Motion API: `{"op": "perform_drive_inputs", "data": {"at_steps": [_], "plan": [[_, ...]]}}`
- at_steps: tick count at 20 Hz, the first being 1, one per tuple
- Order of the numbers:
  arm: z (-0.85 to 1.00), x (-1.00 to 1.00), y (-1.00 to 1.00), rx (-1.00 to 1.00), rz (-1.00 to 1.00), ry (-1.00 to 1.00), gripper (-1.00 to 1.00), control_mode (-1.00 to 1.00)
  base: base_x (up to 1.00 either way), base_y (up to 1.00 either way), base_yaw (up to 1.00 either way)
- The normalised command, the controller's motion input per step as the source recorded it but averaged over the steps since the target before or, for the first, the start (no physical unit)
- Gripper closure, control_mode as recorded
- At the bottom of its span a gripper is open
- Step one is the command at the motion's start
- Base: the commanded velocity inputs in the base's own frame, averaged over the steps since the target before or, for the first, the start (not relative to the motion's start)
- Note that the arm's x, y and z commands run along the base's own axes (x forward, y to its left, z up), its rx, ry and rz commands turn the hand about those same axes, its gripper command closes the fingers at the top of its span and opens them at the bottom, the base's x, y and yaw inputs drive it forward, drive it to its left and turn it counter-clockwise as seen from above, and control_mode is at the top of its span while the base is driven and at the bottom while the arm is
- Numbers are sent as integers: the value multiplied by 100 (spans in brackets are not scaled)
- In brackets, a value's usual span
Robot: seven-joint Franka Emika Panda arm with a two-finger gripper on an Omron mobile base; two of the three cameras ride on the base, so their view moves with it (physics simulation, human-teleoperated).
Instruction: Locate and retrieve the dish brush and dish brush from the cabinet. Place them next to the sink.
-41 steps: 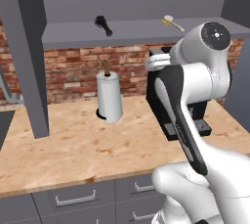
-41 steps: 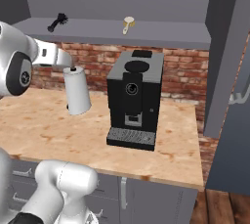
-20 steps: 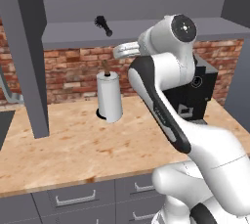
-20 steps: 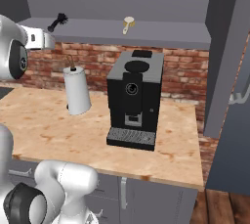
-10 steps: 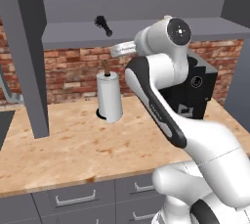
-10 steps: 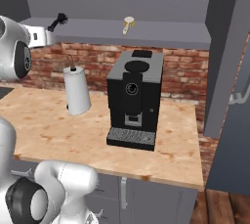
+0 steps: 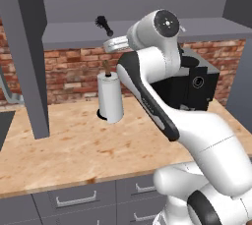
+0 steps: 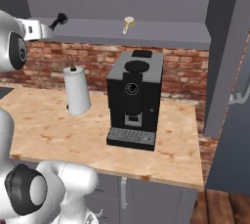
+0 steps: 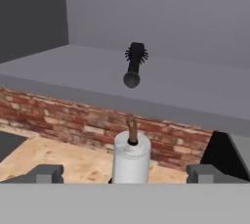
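Grey cabinet shelf (image 9: pixel 195 88), upper frame: we note black dish brush (image 9: pixel 134 63) lying centre; our pincer (image 9: pixel 125 173) released, empty, below it.

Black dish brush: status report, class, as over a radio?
Fingers open, empty. Black dish brush lying on cabinet shelf, ahead, untouched. Paper towel roll below; nothing blocking.

This is a rendered home kitchen: a light wooden worktop (image 7: pixel 74 145) runs along a red brick backsplash (image 8: pixel 185 71), with grey drawer fronts (image 7: pixel 74 199) with metal handles under its front edge. A black coffee machine (image 8: pixel 134 98) and an upright paper towel roll (image 7: pixel 110 96) stand toward the back edge. Above hangs a matte-grey wall cabinet (image 8: pixel 146 3), its open shelf holding a black dish brush (image 9: pixel 134 64) and a cream-handled dish brush (image 8: pixel 128 23).
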Motion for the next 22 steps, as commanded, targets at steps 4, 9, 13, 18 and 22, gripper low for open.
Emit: {"op": "perform_drive_inputs", "data": {"at_steps": [4, 9, 13, 18, 22], "plan": [[6, 27, 0, 0, -5, 1, -100, -100, 0, 0, 0], [13, 23, 0, 0, -7, 1, -100, -100, 0, 0, 0], [10, 12, 3, 2, -7, 2, -100, -100, 0, 0, 0], [0, 8, 14, 11, -4, 2, -100, -100, 0, 0, 0], [0, 16, 9, 11, 0, 0, -100, -100, 0, 0, 0]]}}
